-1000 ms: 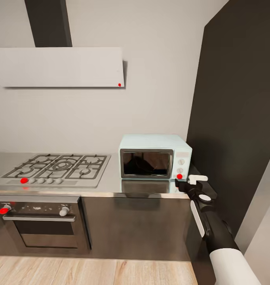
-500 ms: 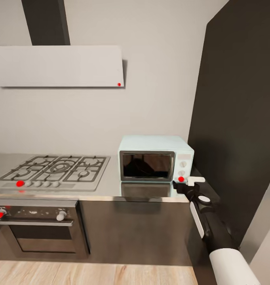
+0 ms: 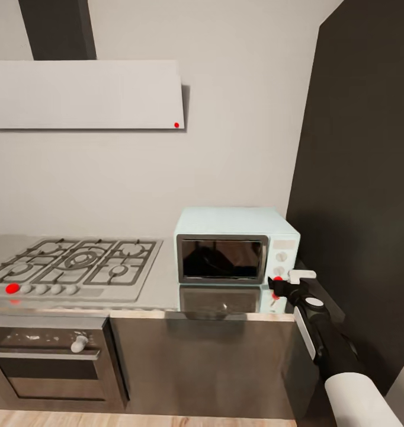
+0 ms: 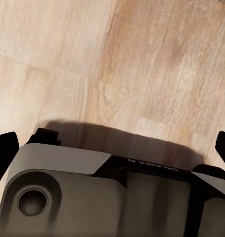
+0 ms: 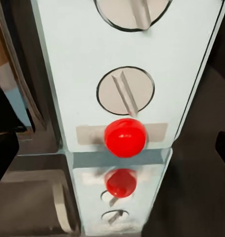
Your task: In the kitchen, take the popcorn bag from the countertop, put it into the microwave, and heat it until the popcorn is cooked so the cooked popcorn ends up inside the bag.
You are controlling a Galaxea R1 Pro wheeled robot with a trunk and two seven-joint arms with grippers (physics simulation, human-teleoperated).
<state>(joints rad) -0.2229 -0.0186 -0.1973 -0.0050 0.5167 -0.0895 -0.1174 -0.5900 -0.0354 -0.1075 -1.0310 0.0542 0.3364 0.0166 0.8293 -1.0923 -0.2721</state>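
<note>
Right tool [image 3: 283,283], fingers spread and empty, hovers just before the red button [image 5: 124,137] on the pale mint-blue microwave [image 3: 234,244] at the glossy steel worktop's [image 3: 160,284] right end; drifting high, it could turn the white knob [image 5: 125,91] instead.

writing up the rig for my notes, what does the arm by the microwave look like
The right arm has a round white forearm shell, then a black wrist section with a white strip along its side and a white disc on top. The right gripper is black with one white blocky part mounted on it. No cables are visible.
</note>
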